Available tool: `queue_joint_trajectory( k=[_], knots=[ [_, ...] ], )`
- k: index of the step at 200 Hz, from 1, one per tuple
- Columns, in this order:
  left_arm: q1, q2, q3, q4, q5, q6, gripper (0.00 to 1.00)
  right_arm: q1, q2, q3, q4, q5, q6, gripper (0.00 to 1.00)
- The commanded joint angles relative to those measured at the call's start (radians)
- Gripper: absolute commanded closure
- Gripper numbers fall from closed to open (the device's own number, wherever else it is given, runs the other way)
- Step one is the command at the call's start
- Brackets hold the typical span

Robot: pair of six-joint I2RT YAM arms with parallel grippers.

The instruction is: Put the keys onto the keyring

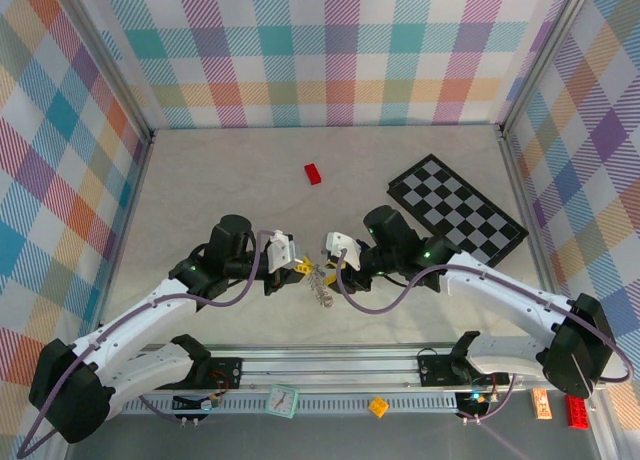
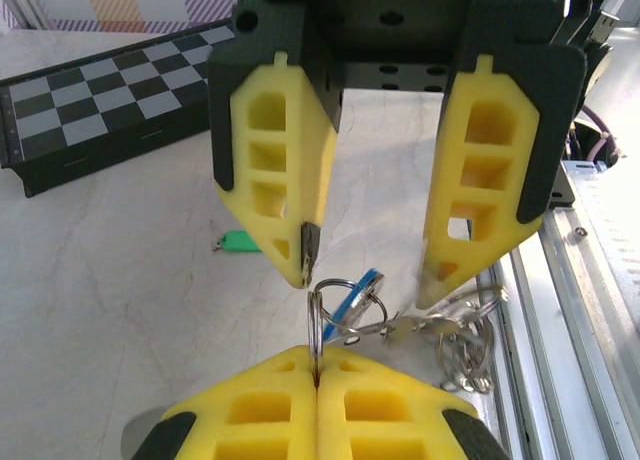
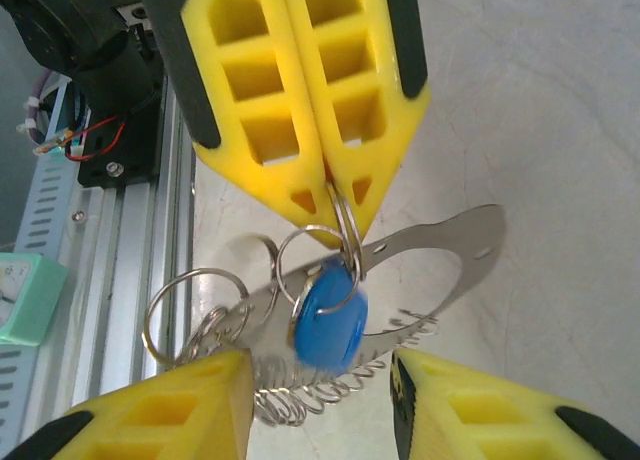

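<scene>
One pale stone-look desk [image 1: 220, 180], both arms meeting at centre of the top view. Black-and-white chequered board [image 1: 457, 208] sits right of centre, unused.

Left hand [image 3: 335, 205]: clenched, yellow tips pressed together on a small round wire ring [image 3: 345, 230]. In the right wrist view this is at upper centre.

Right hand [image 2: 368, 280]: released, jaws standing wide on either side of the ring cluster and holding nothing. It comes down from the top of the left wrist view.

Thin silvery-grey metal keyring with a jagged edge [image 3: 450, 242]: runs from centre right to lower left in the right wrist view, just under the left hand's tips. Some loose wire rings are bunched at its lower left end.

Blue-headed small silver key [image 3: 328, 325]: hangs from the pinched wire ring, bottom centre, between the right hand's jaws. Cannot tell whether that ring is threaded onto the jagged keyring or only lies across it.

Green-headed small silver key [image 2: 238, 242]: flat on the desk, left of centre in the left wrist view, apart from the cluster.

Small red brick [image 1: 313, 173]: upper centre, irrelevant.

Progress, judged: half done at best. Blue key is at the keyring, seating unconfirmed. Green key not yet picked up or threaded.
</scene>
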Motion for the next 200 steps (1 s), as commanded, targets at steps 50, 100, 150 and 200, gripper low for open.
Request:
queue_joint_trajectory(
  k=[50, 100, 150, 200],
  knots=[
    [-0.007, -0.021, -0.027, 0.056, 0.053, -0.007, 1.0, -0.001, 0.021, -0.006, 0.093, -0.056, 0.066, 0.73],
    [-0.007, -0.017, -0.027, 0.061, 0.055, -0.008, 1.0, -0.001, -0.002, -0.016, 0.066, -0.067, 0.047, 0.63],
    [-0.007, -0.02, -0.03, 0.067, 0.048, -0.003, 1.0, -0.004, -0.126, -0.094, 0.121, 0.011, 0.0, 0.55],
    [-0.007, -0.027, -0.034, 0.072, 0.051, -0.002, 1.0, -0.005, -0.109, -0.095, 0.157, 0.06, 0.009, 0.55]
  ],
)
